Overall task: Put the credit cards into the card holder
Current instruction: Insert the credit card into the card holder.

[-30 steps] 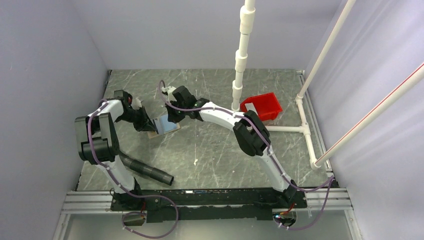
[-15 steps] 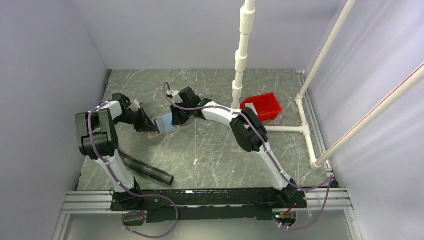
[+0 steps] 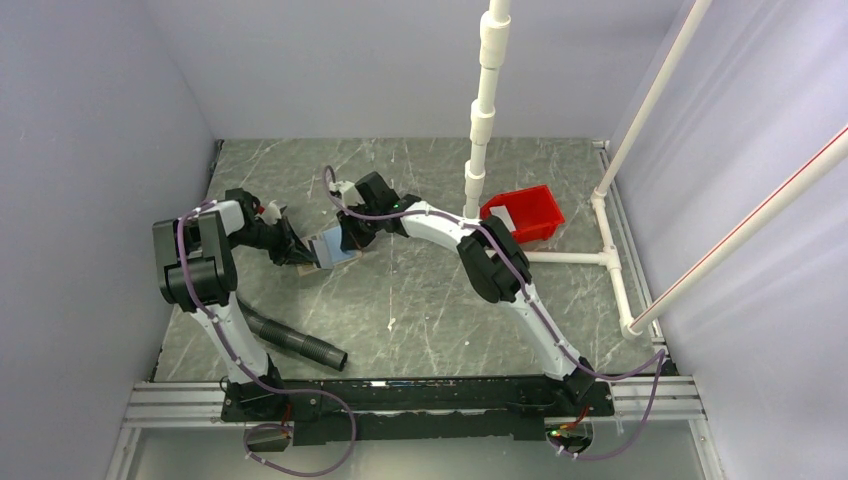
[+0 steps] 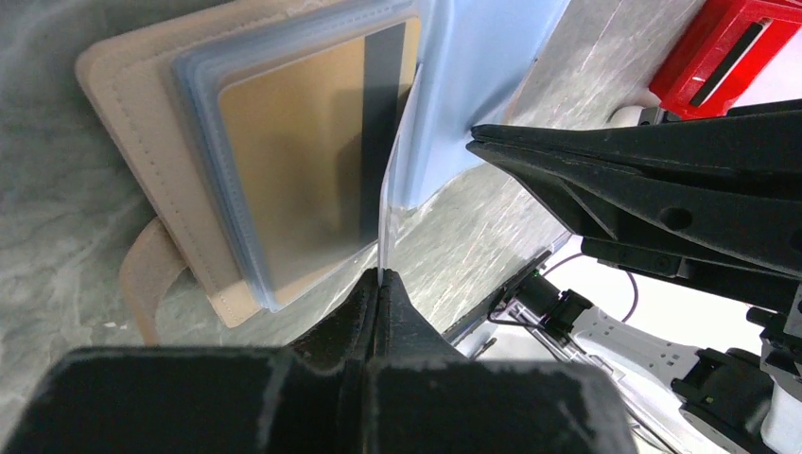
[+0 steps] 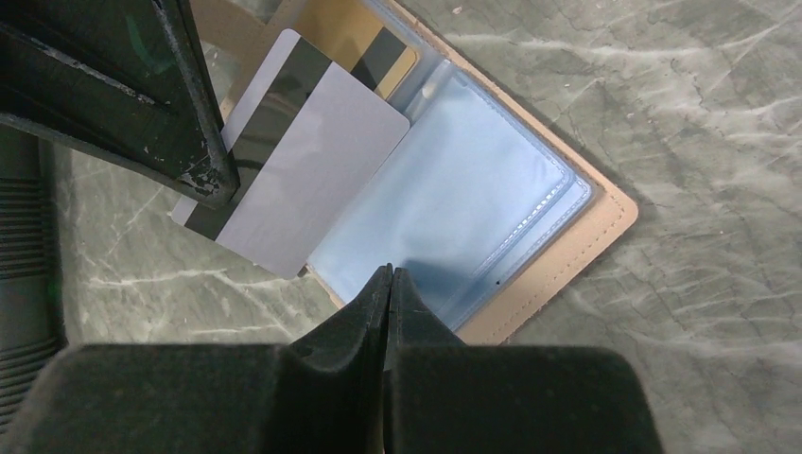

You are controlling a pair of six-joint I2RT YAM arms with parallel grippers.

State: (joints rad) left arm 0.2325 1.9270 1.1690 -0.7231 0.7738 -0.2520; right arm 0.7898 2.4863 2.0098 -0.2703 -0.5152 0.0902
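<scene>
The card holder [image 3: 332,251] lies open on the table between the two grippers, tan outside [image 5: 567,255] with bluish clear sleeves. A gold card [image 4: 293,161] sits in one sleeve. My left gripper [image 4: 381,274] is shut on a pale grey credit card [image 5: 303,180] with a dark stripe, held edge-on at the sleeves. In the top view the left gripper [image 3: 297,248] is at the holder's left edge. My right gripper [image 5: 389,270] is shut, and its tips press on a bluish sleeve page. In the top view the right gripper [image 3: 346,240] is at the holder's right side.
A red tray [image 3: 525,212] stands at the back right with a pale flat thing leaning in it, and it also shows in the left wrist view [image 4: 728,47]. A white pipe stand [image 3: 478,150] rises behind the right arm. A black ribbed hose [image 3: 295,340] lies near the left arm's base.
The right gripper has come down a little over the last second. Less of the blue inside shows now. Both grippers stay shut.
</scene>
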